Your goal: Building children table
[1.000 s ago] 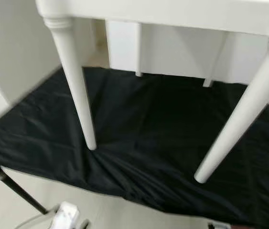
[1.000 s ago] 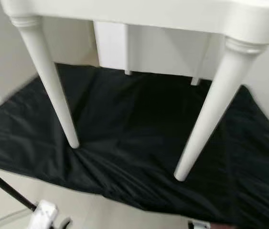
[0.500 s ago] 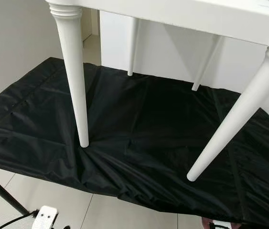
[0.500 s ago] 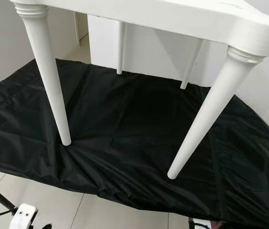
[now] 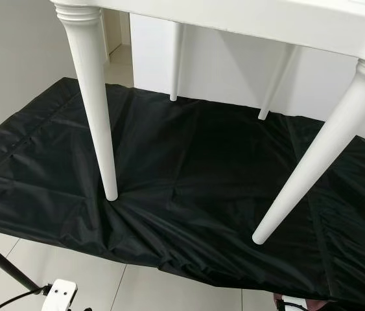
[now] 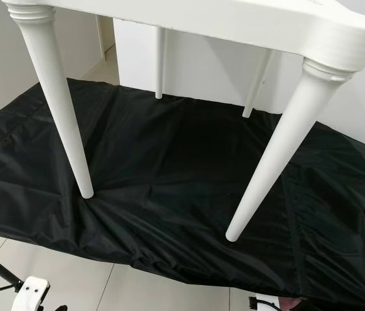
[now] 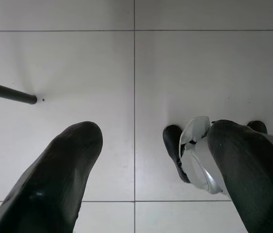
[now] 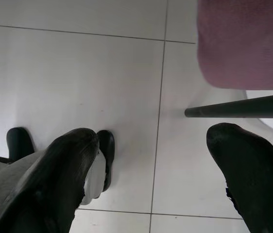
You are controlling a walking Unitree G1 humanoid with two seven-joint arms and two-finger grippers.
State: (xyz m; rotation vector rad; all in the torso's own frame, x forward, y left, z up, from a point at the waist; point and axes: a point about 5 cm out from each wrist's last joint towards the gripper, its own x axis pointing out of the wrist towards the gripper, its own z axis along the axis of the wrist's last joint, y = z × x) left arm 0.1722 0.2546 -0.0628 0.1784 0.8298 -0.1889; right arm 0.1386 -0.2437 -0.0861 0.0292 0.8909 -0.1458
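A white children's table (image 5: 266,19) stands upright on a black cloth (image 5: 195,175) spread over a low platform. All its legs rest on the cloth: a near left leg (image 5: 94,110), a near right leg (image 5: 315,162) slanting outward, and two thin far legs (image 5: 176,61) (image 5: 274,84). My left gripper (image 7: 155,133) hangs over the floor tiles, open, with nothing between its fingers. In the right wrist view my right gripper (image 8: 154,136) also hangs open and holds nothing.
A white wall or cabinet (image 5: 214,65) stands close behind the table. A black stand leg (image 5: 4,262) is on the tiled floor at the near left, with my white left arm above the floor. A pink fabric object (image 8: 245,41) lies by my right side.
The head camera has steadied and shifted a little, so the blur is gone. The table stands the same way on the cloth.
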